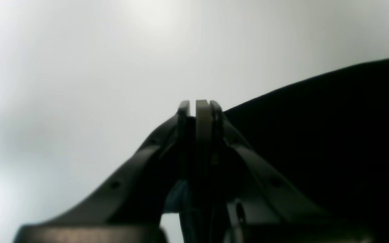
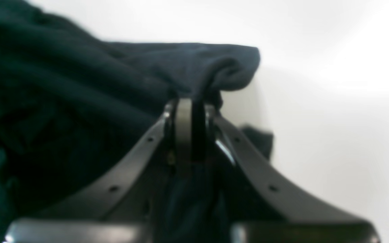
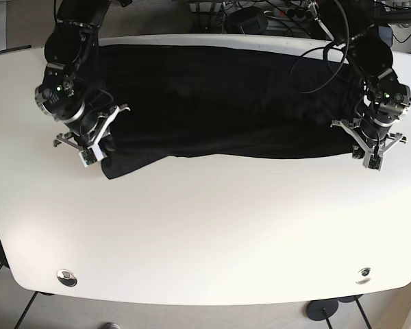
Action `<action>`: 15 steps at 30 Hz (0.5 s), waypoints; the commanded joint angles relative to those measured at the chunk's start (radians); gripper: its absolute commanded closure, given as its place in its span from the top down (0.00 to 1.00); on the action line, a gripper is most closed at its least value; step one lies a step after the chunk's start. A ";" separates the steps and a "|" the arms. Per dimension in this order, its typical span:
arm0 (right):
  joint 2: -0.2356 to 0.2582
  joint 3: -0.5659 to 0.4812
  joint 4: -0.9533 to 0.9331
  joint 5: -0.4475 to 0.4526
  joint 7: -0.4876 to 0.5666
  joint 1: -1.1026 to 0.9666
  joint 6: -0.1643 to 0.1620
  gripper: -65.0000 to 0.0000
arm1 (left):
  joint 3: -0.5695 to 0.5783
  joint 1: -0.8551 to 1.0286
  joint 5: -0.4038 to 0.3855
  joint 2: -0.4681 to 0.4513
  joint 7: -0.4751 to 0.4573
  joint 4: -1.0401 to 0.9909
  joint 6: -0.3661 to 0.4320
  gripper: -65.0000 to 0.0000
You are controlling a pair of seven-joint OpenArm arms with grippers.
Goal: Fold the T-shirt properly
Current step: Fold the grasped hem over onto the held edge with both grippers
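— while both arms sat low over the desk (image 3: 205, 233), where was the t-shirt (image 3: 219, 103)?

— it lay as a long dark band across the far half of the white top, running from about nine o'clock to three o'clock in the base view. its near edge was mostly straight, with one bulging corner hanging lower toward seven o'clock of the cloth, just beside the arm on that side.

— and the right claw (image 2: 191, 101)?

— its fingers were drawn together on a fold of the dark teal cloth. in the right wrist view a rolled hem bunched over the tips at twelve o'clock, and more fabric filled everything from nine o'clock around to seven. white desk showed from one to five o'clock.

— the left claw (image 1: 199, 103)?

— its fingers were pressed close too, with only a thin slit between the pads. dark material sat between them lower down, and the shirt's edge swept away from the tips toward three o'clock, so it looked clamped on the hem. the rest of that view, from eight o'clock through one, was bare pale desk.

— anything else in the base view?

— cables (image 3: 315, 48) looped over the far edge near one o'clock, and two round fittings (image 3: 67, 276) sat in the near corners of the desk.
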 commanded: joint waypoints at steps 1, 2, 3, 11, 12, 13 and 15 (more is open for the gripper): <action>-0.015 0.032 0.045 0.005 0.012 -0.030 0.009 0.03 | -0.034 0.019 -0.009 -0.012 -0.018 0.035 0.003 0.01; -0.017 0.041 0.054 0.005 0.012 -0.063 0.009 0.03 | -0.049 0.039 -0.009 -0.003 -0.018 0.036 0.003 0.01; -0.017 0.043 0.056 0.005 0.012 -0.086 0.009 0.03 | -0.061 0.053 -0.008 0.000 -0.018 0.038 0.003 0.01; -0.018 0.044 0.097 0.005 0.015 -0.264 0.010 0.03 | -0.074 0.154 -0.008 0.002 -0.021 0.041 0.003 0.01; -0.018 0.044 0.096 0.007 0.017 -0.270 0.010 0.03 | -0.072 0.163 -0.006 0.000 -0.021 0.039 0.003 0.01; -0.020 0.044 0.093 0.007 0.017 -0.276 0.010 0.03 | -0.067 0.176 -0.002 -0.001 -0.023 0.038 0.003 0.01; -0.020 0.044 0.094 0.016 0.017 -0.290 0.010 0.04 | -0.067 0.192 -0.002 -0.003 -0.023 0.032 0.003 0.02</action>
